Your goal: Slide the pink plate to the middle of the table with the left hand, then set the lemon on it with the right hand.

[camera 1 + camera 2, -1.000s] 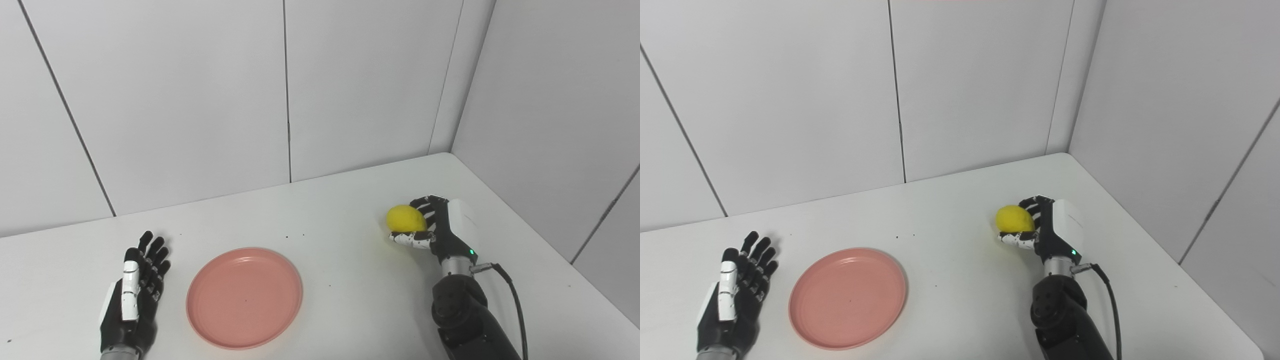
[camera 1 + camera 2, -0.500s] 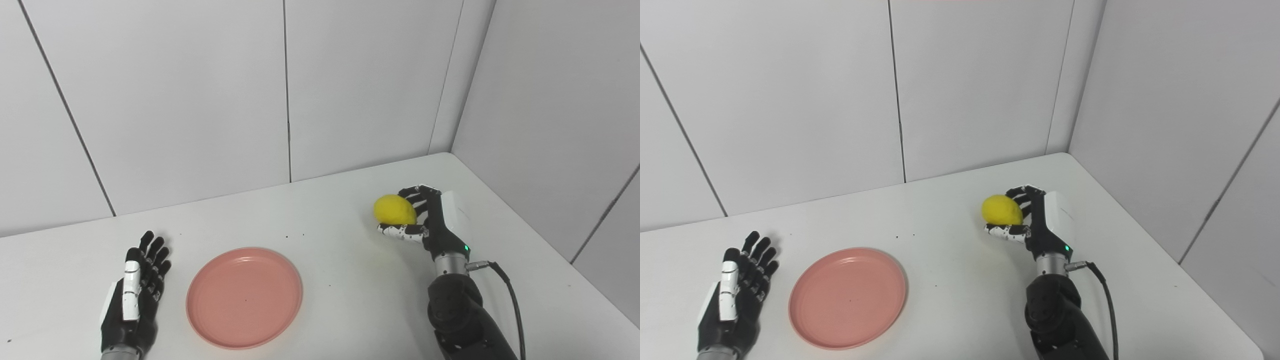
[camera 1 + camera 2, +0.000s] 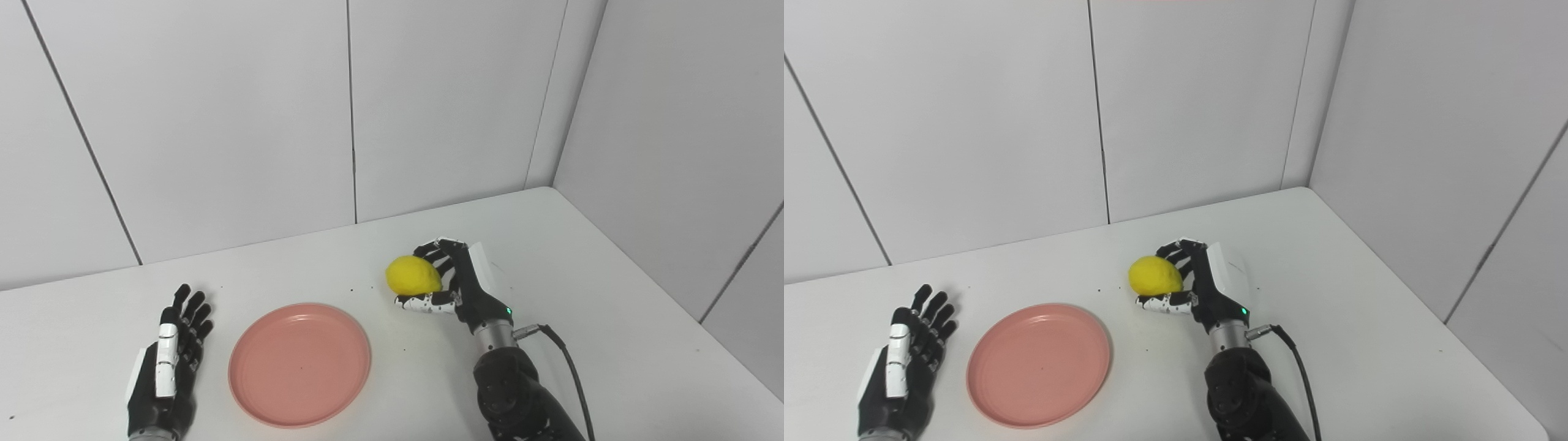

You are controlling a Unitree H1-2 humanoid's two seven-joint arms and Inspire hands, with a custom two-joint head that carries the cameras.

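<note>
Our right hand (image 3: 456, 288), gripping the lemon (image 3: 413, 275), had carried it leftward, nearer the pink plate (image 3: 299, 363). Our left hand (image 3: 165, 373) stayed open on the surface (image 3: 612, 318)

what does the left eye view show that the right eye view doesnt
Only the left eye view cuts the table off at the right picture edge. Only the right eye view shows the table's near right corner, bottom right. Both share the right hand shut on the lemon, right of the bare pink plate, and the open left hand beside it.

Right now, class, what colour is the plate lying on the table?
The plate is pink, plain and unpatterned; the left eye view shows it best.
</note>
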